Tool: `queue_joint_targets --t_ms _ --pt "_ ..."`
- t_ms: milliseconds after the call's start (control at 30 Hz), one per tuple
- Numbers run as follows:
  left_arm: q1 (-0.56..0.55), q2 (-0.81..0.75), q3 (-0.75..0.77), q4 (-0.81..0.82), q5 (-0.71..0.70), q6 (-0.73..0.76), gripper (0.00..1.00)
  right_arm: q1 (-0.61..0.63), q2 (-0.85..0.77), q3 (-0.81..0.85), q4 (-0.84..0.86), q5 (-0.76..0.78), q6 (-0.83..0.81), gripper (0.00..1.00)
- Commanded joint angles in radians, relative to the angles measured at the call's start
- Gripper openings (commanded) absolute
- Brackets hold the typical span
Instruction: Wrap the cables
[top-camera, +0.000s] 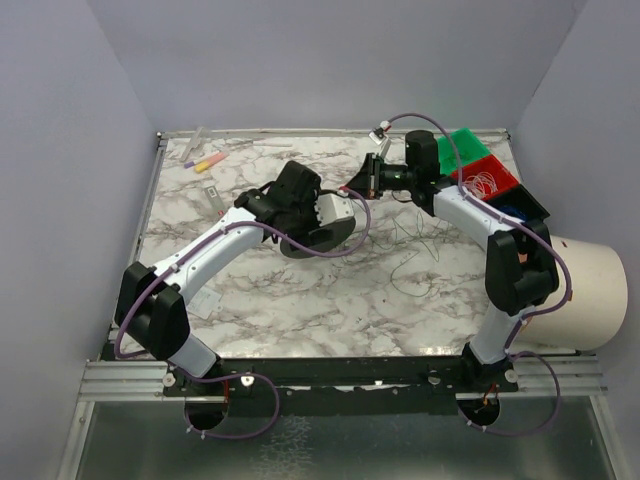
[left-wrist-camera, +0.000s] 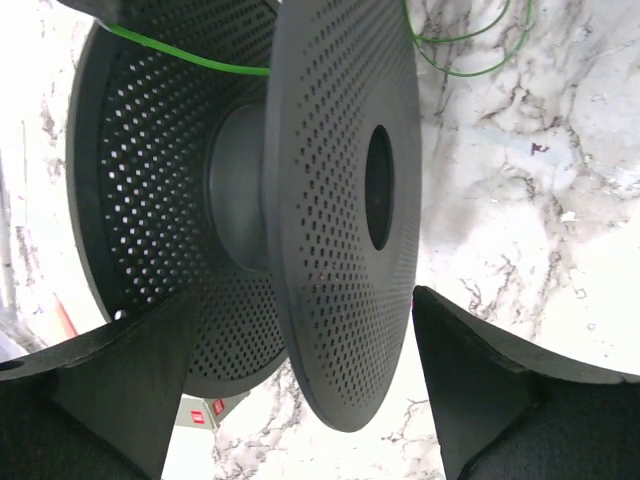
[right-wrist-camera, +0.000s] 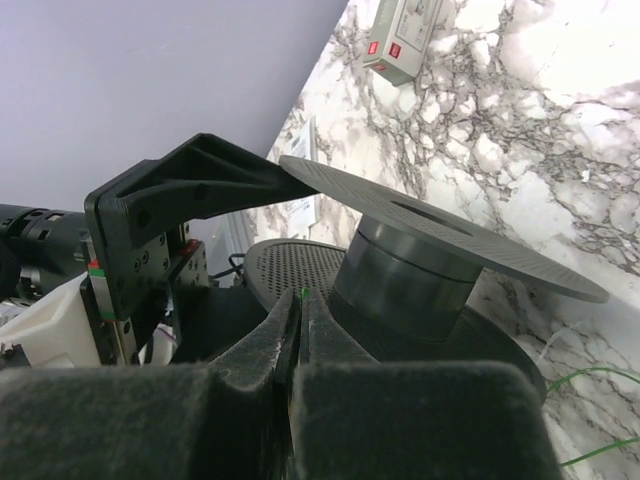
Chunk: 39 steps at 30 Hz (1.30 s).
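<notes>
Loose cables (top-camera: 420, 248) are lying tangled on the tabletop (top-camera: 300, 300), right of centre. Just beyond them the left claw (left-wrist-camera: 303, 300) is standing wide and clamping the black spool (left-wrist-camera: 240, 200) flange to flange, so the spool's axis is running finger to finger. One taut strand (left-wrist-camera: 190, 57) is crossing that axis toward the hub, coming from the right claw (right-wrist-camera: 300, 300), which is pinching it shut just past the rim.
</notes>
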Motion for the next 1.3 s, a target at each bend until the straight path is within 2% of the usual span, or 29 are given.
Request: queue_joint_targets --t_ms 0,167,400,600,900,1133,1267 --pt "-0.005 -0.011 -0.010 0.048 -0.089 0.032 0.88 -0.006 0.023 0.010 0.020 -0.057 0.055 0.01" --pt "-0.006 -0.010 -0.022 0.088 -0.174 0.041 0.99 -0.006 0.014 -0.009 0.009 -0.073 0.081 0.00" --pt "-0.005 -0.014 -0.030 0.129 -0.203 0.027 0.99 -0.006 -0.009 -0.087 0.065 -0.055 0.158 0.01" --pt "-0.006 -0.022 -0.044 0.139 -0.210 0.013 0.99 -0.006 -0.050 -0.247 0.297 -0.022 0.378 0.00" --pt "-0.007 -0.032 -0.073 0.156 -0.213 -0.043 0.98 -0.008 -0.083 -0.280 0.329 0.053 0.433 0.00" --pt "-0.007 -0.028 -0.080 0.176 -0.223 -0.081 0.98 -0.015 -0.044 -0.311 0.500 0.068 0.591 0.01" --pt "-0.007 -0.012 -0.068 0.193 -0.233 -0.121 0.94 -0.014 -0.028 -0.339 0.594 0.078 0.661 0.01"
